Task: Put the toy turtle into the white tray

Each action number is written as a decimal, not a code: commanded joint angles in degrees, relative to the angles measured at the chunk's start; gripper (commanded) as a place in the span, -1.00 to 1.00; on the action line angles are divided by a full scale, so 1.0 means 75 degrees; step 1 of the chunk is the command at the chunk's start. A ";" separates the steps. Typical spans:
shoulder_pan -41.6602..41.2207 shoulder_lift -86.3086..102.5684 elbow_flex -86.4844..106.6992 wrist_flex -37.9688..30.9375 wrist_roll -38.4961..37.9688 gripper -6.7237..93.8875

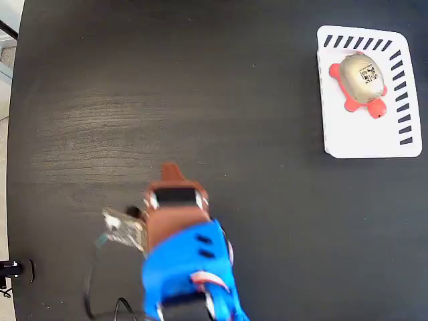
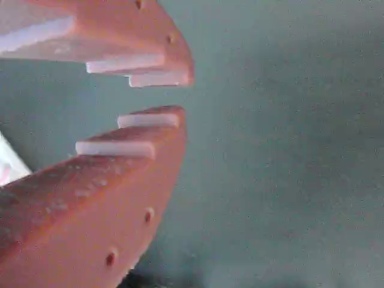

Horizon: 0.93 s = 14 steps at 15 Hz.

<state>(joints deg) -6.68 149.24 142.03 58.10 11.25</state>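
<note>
Low on the dark wood-grain surface (image 1: 134, 100), at about seven o'clock in the fixed view, the orange two-finger tool (image 1: 172, 175) of the blue arm (image 1: 187, 274) points toward twelve o'clock. The wrist view shows its ridged fingers (image 2: 150, 120) parted by a narrow gap with nothing between them, only bare surface beyond. A small circuit board with trailing cable (image 1: 122, 227) hangs at the arm's nine o'clock side.

Well apart, at roughly two o'clock from the tool, the small toy turtle with red-pink head and legs and a shiny gold-beige domed shell (image 1: 361, 79) lies inside the flat white rectangular tray with dark slanted slots along two edges (image 1: 364, 137), in the tray's upper half. The placing looks done.

The turtle appears light and rigid, its glossy dome likely slippery under hard fingers. Any further grasp would probably hold best across the shell's flanks, low near the legs, rather than over the rounded crown.
</note>
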 commanded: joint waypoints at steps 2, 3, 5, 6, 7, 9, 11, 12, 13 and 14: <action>0.0563 0.2121 0.1383 -0.0012 -0.0234 -0.86; 0.0703 0.2977 0.1863 0.0176 -0.0445 -0.86; 0.0820 0.4336 0.2391 0.0762 -0.0574 -0.86; 0.0797 0.4770 0.2426 0.1148 -0.0551 -0.86; 0.0785 0.4922 0.2449 0.1406 -0.0469 -0.86; 0.0809 0.4934 0.2496 0.1570 -0.0352 -0.86; 0.0762 0.4934 0.2684 0.1793 -0.0305 -0.86; 0.0691 0.4934 0.2801 0.1934 -0.0246 -0.86; 0.0645 0.4934 0.2977 0.1992 -0.0258 -0.86; 0.0668 0.4945 0.3164 0.1898 -0.0398 -0.86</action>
<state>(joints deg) -0.70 185.80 165.23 72.60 8.26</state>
